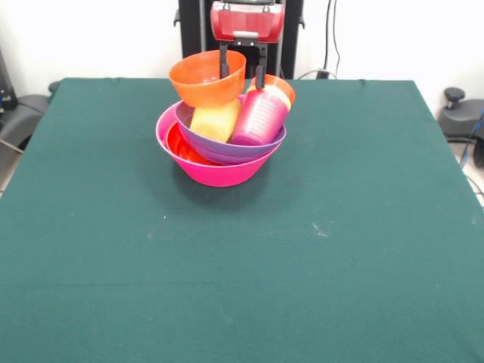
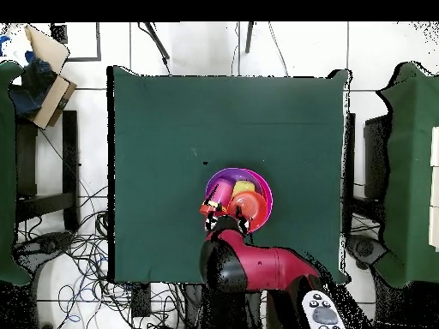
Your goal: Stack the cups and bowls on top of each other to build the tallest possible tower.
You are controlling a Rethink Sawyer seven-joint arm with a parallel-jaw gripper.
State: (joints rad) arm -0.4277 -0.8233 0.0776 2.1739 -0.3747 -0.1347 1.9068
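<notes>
front view: the tower (image 1: pixel 221 140) stands on the green table (image 1: pixel 242 257) near the middle of its far edge. its base is the big pink bowl (image 1: pixel 215 171), with the wide purple bowl (image 1: pixel 227 148) nested inside. a yellow cup (image 1: pixel 215 120) and a pink cup (image 1: pixel 259 116) lean in it, and an orange bowl (image 1: pixel 206 78) sits tilted on top. the gripper (image 1: pixel 242 66) hangs with fingers parted, one finger inside the orange bowl.
</notes>
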